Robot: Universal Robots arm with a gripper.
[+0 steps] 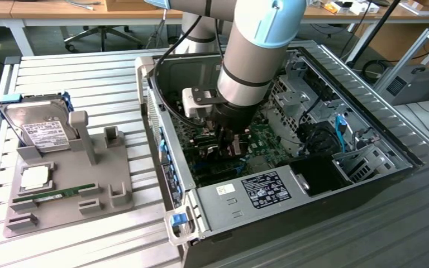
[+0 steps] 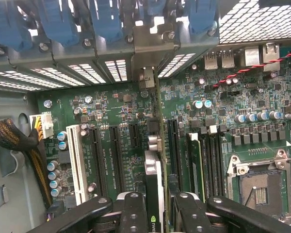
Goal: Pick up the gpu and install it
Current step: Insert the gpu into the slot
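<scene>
Inside the open computer case (image 1: 393, 162), my gripper (image 2: 155, 204) pinches the gpu (image 2: 154, 170) edge-on by its top edge, above the motherboard (image 2: 111, 145) slots. I judge the card light, stiff and fragile: grip the board edges, avoiding components.

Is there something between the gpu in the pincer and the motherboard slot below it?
Nothing visible stands in the way. The pincer holds the gpu edge-on, directly over the motherboard, with its bracket end at the case's rear slot openings. The black slots beside it are bare, and the cable bundle lies off to one side.
</scene>
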